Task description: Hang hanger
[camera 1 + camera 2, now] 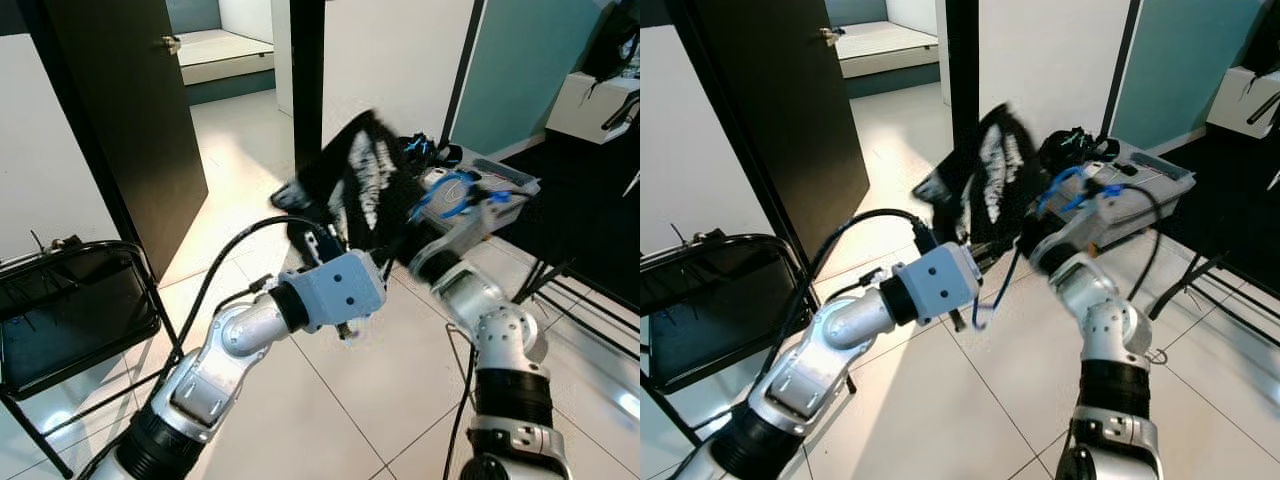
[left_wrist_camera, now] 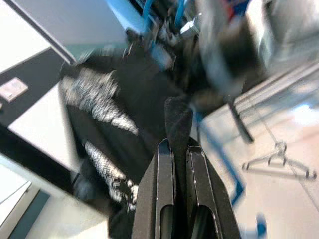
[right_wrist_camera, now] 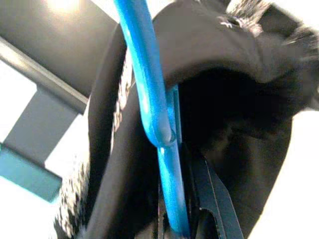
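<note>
Holding the load between both arms, the robot has a black garment (image 1: 355,185) with a white print raised in front of it at about twelve o'clock. Nearest, the left gripper (image 2: 180,164) has its fingers pressed together on a fold of the dark cloth, probably to keep the fabric from swinging. Just beyond, at about one o'clock, the right gripper (image 3: 182,209) pinches the lower bar of a blue hanger (image 3: 149,79), which runs up in front of the garment. A second, bare wire hanger (image 2: 279,162) lies on the tiled floor (image 1: 330,400). Farther off, a black folding chair (image 1: 70,310) stands at nine o'clock and a dark door (image 1: 130,120) at eleven.
</note>
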`<state>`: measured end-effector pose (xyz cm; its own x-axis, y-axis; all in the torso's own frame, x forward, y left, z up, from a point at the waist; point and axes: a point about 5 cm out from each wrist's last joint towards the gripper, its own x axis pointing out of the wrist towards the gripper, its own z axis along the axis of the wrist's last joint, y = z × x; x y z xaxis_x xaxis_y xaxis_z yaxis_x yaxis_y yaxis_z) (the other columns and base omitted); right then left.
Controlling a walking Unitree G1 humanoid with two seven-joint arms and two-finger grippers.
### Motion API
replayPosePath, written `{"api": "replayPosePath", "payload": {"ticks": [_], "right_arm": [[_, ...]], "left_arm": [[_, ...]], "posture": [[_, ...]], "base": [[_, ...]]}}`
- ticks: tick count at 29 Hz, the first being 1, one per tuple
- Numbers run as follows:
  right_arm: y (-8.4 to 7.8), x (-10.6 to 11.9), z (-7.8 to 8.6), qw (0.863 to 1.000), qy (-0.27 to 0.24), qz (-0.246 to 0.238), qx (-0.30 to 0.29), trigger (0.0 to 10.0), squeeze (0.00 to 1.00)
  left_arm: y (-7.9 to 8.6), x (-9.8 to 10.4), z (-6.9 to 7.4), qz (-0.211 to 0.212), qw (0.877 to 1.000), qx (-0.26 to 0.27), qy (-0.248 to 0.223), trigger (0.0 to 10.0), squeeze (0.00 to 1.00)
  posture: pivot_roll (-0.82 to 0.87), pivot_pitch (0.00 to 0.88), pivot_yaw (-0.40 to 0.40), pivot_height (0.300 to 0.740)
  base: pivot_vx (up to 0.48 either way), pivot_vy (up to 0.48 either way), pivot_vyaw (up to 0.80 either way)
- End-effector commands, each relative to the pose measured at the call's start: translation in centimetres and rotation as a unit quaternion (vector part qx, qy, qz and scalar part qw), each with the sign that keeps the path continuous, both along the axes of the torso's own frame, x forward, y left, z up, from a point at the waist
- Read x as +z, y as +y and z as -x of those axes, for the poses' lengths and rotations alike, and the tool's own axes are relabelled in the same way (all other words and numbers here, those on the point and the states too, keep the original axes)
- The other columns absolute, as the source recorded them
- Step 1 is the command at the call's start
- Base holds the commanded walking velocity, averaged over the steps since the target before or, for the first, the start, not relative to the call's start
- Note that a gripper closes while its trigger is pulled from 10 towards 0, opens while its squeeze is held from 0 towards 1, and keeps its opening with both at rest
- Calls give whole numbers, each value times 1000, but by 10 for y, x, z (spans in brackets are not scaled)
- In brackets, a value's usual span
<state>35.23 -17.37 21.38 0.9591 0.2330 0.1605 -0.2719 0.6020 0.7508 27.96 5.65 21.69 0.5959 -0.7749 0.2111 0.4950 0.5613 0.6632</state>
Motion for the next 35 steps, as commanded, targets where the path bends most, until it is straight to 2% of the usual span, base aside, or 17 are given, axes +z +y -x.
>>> {"api": "replayPosePath", "payload": {"ticks": [1,3,5,8,10,12,14,19,21,26,27,28,31,33,34,35], "right_arm": [[-10,14,-1,999,-31,-24,-32,10000,0],[-10,14,-1,999,-31,-24,-32,10000,0],[-18,13,-3,997,-24,-26,-61,10000,0],[-25,12,-4,996,-22,-28,-82,10000,0],[-25,13,-4,996,-25,-25,-81,10000,0],[-25,13,-4,996,-25,-25,-81,10000,0],[-17,13,-5,997,-27,-12,-68,10000,0],[-9,12,-6,998,-25,9,-53,10000,0],[-4,8,-6,998,-14,42,-43,10000,0],[-2,8,-6,998,-18,44,-40,10000,0],[-6,14,-6,998,-33,27,-49,10000,0],[-6,14,-6,998,-33,27,-49,10000,0],[-25,37,-6,993,-87,-6,-77,10000,0],[-25,37,-6,993,-87,-6,-77,10000,0],[-28,42,-6,992,-98,-7,-81,10000,0],[-28,42,-6,992,-98,-7,-81,10000,0]], "left_arm": [[14,-7,-5,-18,999,28,10,10000,0],[14,-7,-5,-18,999,28,10,10000,0],[28,-16,-6,-39,998,45,26,10000,0],[31,-32,2,-65,995,39,58,10000,0],[26,-43,9,-81,993,22,80,10000,0],[26,-43,9,-81,993,22,80,10000,0],[16,-51,15,-89,992,6,95,10000,0],[6,-53,17,-87,991,-3,100,10000,0],[3,-53,17,-86,991,-6,101,10000,0],[4,-53,18,-89,990,-12,111,10000,0],[4,-60,23,-109,985,-30,131,10000,0],[4,-60,23,-109,985,-30,131,10000,0],[6,-90,45,-173,956,-76,223,10000,0],[6,-90,45,-173,956,-76,223,10000,0],[7,-96,50,-186,948,-80,245,10000,0],[7,-96,50,-186,948,-80,245,10000,0]], "posture": [[-2,0,19,740],[-2,0,19,740],[0,0,16,740],[2,0,16,740],[0,0,17,740],[0,0,17,740],[-5,0,15,740],[-7,0,15,740],[-9,0,18,740],[-6,0,18,740],[-1,0,20,740],[-1,0,20,740],[-4,0,23,740],[-4,0,23,740],[-4,0,23,740],[-4,0,23,740]], "base": [[0,0,0],[0,0,0],[0,0,0],[0,0,0],[0,0,0],[0,0,0],[0,0,0],[0,0,0],[0,0,0],[0,0,0],[0,0,0],[0,0,0],[0,0,0],[0,0,0],[0,0,0],[0,0,0]]}}
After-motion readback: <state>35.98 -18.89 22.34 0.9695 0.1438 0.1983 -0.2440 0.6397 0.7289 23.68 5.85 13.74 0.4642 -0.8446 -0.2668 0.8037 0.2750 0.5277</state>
